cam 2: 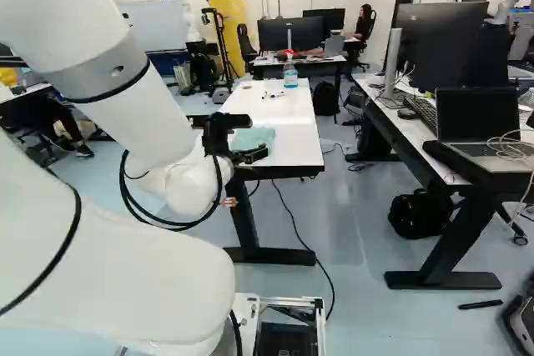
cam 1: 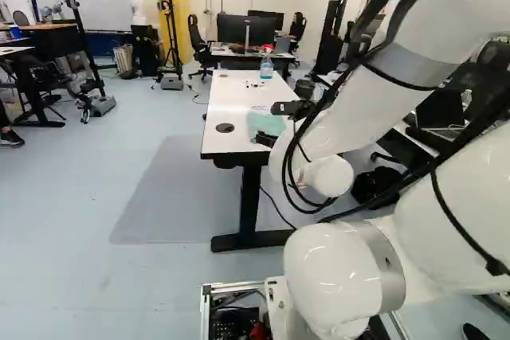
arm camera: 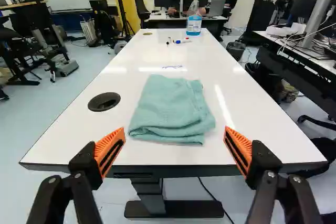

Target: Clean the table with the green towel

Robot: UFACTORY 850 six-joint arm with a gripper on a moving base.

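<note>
At the near end of the white table [cam 1: 227, 101], my gripper [cam 1: 280, 123] hangs by the edge. In the wrist view the gripper [arm camera: 175, 150] is open, its orange-padded fingers wide apart with nothing between them. The folded green towel [arm camera: 172, 109] lies flat on the tabletop just ahead of the fingers, not touched by them. Beyond it some blue scribbled marks [arm camera: 172, 67] show on the white surface. In the right base view the gripper partly hides the towel [cam 2: 253, 138].
A spray bottle [arm camera: 193, 18] and several markers [arm camera: 181, 41] are at the table's far end. A round black grommet [arm camera: 104, 102] sits beside the towel. To the right stands a desk [cam 2: 400, 122] with a laptop [cam 2: 480, 127] and monitor.
</note>
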